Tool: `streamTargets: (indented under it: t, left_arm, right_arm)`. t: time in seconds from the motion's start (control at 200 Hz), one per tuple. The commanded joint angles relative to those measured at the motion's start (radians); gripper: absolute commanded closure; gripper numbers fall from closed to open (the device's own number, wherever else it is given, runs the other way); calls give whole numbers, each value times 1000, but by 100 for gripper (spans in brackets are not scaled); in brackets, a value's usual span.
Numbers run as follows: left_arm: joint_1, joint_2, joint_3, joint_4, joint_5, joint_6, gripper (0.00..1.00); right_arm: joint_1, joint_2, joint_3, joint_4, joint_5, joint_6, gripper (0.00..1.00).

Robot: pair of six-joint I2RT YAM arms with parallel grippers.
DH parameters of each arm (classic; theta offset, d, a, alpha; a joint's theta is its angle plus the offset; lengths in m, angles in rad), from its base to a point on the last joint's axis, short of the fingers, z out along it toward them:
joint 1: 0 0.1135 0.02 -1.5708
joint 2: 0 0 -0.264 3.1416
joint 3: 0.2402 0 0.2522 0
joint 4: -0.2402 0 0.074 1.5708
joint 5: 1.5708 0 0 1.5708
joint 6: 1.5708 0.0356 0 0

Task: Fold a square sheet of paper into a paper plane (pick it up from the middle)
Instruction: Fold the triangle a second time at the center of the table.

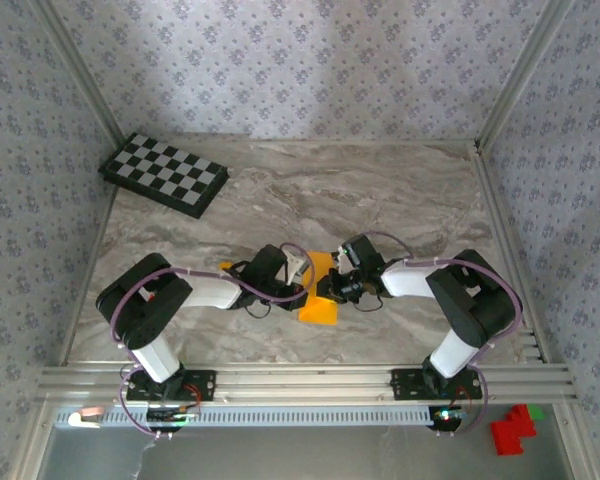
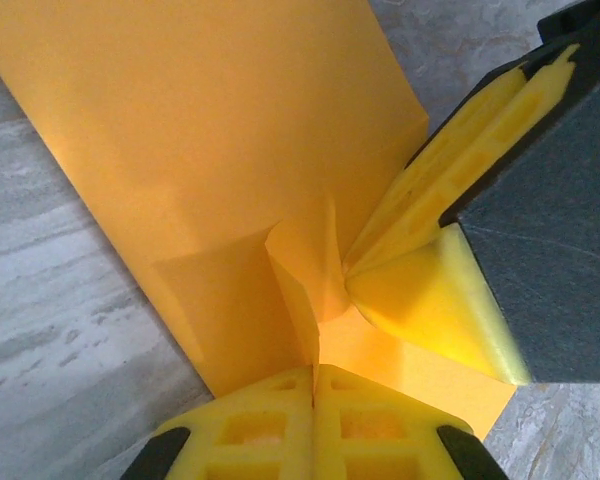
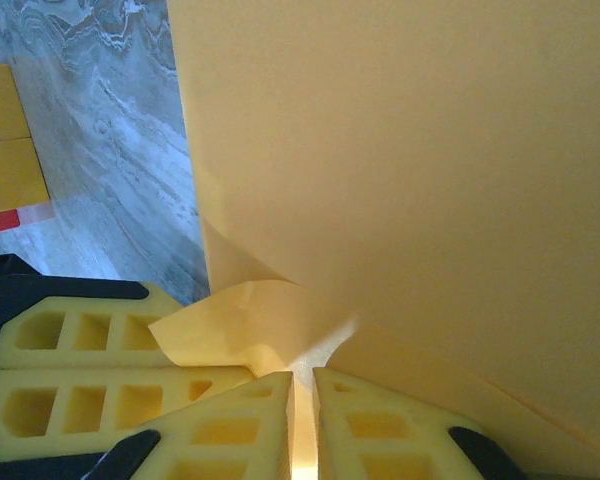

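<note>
Left wrist: left tool [image 2: 315,385], right tool [image 2: 355,280] both pinch square sheet of paper [image 2: 200,130] edge; table [image 2: 50,330] beyond.

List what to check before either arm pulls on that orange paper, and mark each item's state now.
1. Left pincer shut on the square sheet of paper: ok.
2. Right pincer shut on the same sheet: ok.
3. Room between the two pincers: not ok, their tips almost meet at one pinch.
4. Paper smooth at the grip: not ok, it puckers there.
5. Sheet lifted off the table: cannot tell.
6. Checkered board away from the work: ok, at the far left corner.
</note>
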Motion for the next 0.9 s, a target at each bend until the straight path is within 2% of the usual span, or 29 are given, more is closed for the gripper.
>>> streamTargets:
  t: [0.0, 0.17, 0.42, 0.5, 0.54, 0.685, 0.895]
  left_arm:
    - [-16, 6, 8, -155, -82, 12, 90]
    - [-16, -93, 18, -216, -104, 5, 75]
    - [-24, -252, -18, -295, -137, -22, 71]
    - [-46, -285, -27, -279, -102, -43, 75]
    - [-59, -286, -23, -270, -75, -55, 80]
    - [-99, -236, 4, -217, -9, -84, 92]
    - [-105, -138, 61, -205, -5, -60, 95]
  right_arm:
    - [-2, 60, -40, -85, 83, -28, 85]
    - [-2, 71, -46, -86, 85, -28, 85]
    - [-1, 87, -53, -69, 83, -23, 86]
    - [-1, 88, -56, -66, 84, -22, 86]
    - [0, 88, -55, -66, 86, -22, 86]
    - [-3, 83, -57, -70, 90, -23, 86]
    - [-4, 85, -55, -72, 90, -26, 86]
